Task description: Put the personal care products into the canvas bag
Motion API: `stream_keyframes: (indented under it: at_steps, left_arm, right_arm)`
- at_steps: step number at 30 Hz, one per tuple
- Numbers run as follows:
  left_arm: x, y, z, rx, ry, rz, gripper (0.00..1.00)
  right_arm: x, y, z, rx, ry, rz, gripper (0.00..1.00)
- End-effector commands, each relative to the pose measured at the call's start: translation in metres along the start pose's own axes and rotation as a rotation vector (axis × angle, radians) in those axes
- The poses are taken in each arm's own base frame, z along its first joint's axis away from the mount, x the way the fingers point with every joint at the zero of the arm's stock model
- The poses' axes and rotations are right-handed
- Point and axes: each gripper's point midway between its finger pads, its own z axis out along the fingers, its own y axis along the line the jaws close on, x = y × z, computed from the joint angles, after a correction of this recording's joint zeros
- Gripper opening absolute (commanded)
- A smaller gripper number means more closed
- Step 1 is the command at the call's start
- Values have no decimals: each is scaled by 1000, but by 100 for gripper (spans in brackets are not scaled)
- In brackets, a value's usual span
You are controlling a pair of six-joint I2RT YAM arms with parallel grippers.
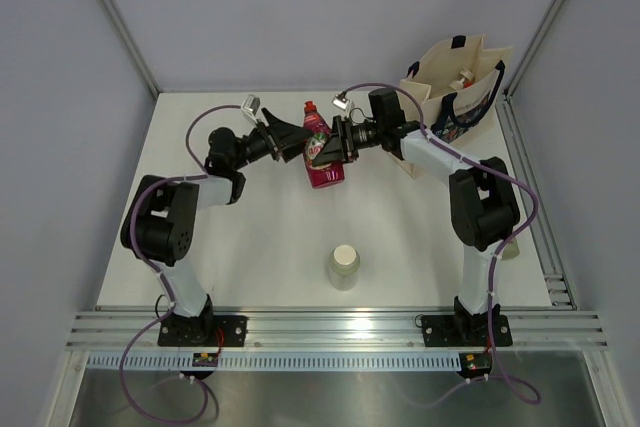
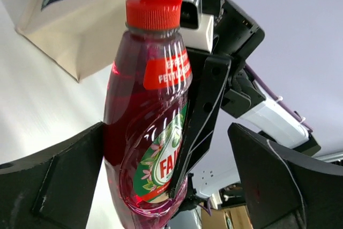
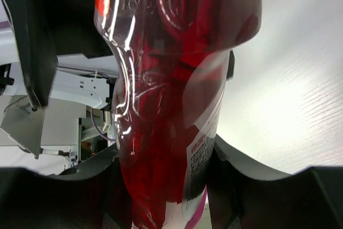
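Observation:
A red teardrop bottle with a red cap hangs above the table's middle back. My right gripper is shut on its body; in the right wrist view both fingers press the bottle. My left gripper is open around the same bottle; its left finger touches the bottle and its right finger stands well apart. The canvas bag stands upright at the back right with some products inside, and also shows in the left wrist view. A pale white-capped bottle stands near the front middle.
A pale object shows partly behind the right arm near the table's right edge. Grey walls close the table at the back and sides. An aluminium rail runs along the front edge by the arm bases.

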Motion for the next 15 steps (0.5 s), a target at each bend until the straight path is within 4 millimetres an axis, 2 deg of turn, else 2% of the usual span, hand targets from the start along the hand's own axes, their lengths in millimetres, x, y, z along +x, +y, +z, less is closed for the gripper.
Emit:
stream_keyframes:
  at_steps: [1, 6, 7, 8, 9, 10, 12, 13, 15]
  left_arm:
    - [-25, -34, -11, 55, -93, 142, 99]
    - [-34, -25, -26, -81, -94, 225, 99]
    - [-34, -13, -30, -161, -88, 191, 99]
    - [-38, -19, -36, -188, -92, 301, 99]
    - [-41, -16, -39, -237, -100, 338, 99]
    - [-37, -2, -48, -320, -68, 377, 99]
    - [-43, -13, -54, -370, -84, 456, 99]
    - [-40, -6, -62, -416, -59, 486, 99]
    - [-38, -14, -69, -437, -61, 534, 99]
  right_arm:
    - [-22, 46, -13, -77, -20, -185, 0]
    - [-31, 69, -27, -62, -35, -310, 0]
    - [-39, 78, -33, -53, -50, -350, 0]
    - [-40, 85, -40, -37, -52, -390, 0]
    - [-44, 92, -46, -25, -61, -422, 0]
    - [-57, 100, -57, 5, -92, -499, 0]
    - [-67, 111, -75, 54, -123, -528, 0]
    - [-82, 119, -96, 82, -173, -548, 0]
    - [-99, 121, -120, 132, -236, -543, 0]
